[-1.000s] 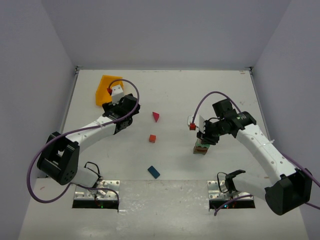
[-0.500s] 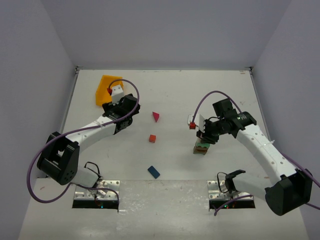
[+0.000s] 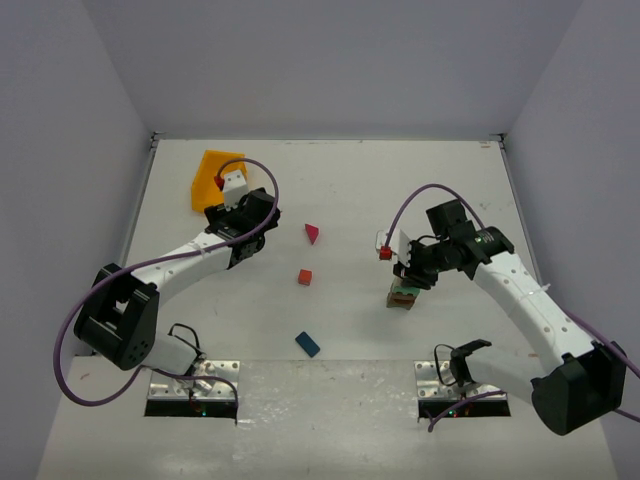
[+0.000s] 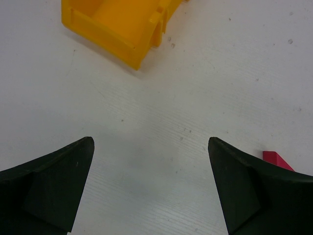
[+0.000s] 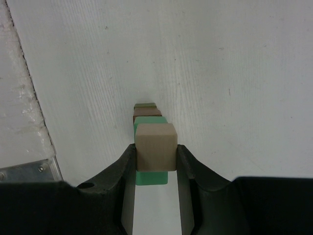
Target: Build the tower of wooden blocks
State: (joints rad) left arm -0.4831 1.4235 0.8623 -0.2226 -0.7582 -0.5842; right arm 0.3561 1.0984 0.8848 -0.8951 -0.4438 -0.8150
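Cream block (image 5: 155,141), judged light, rigid and slick, is pinched on flat sides by right gripper (image 5: 156,152); left gripper (image 4: 150,142) is held open, empty.

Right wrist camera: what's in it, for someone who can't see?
The right end effector pinches a tan wooden cube over a stack on a white table: a green wooden block, then a brown wooden block and an olive wooden block.

Yellow-orange bin (image 3: 212,178), magenta prism (image 3: 313,233), red cube (image 3: 304,277), blue brick (image 3: 307,344), tan cube (image 5: 155,147), green block (image 5: 151,178)
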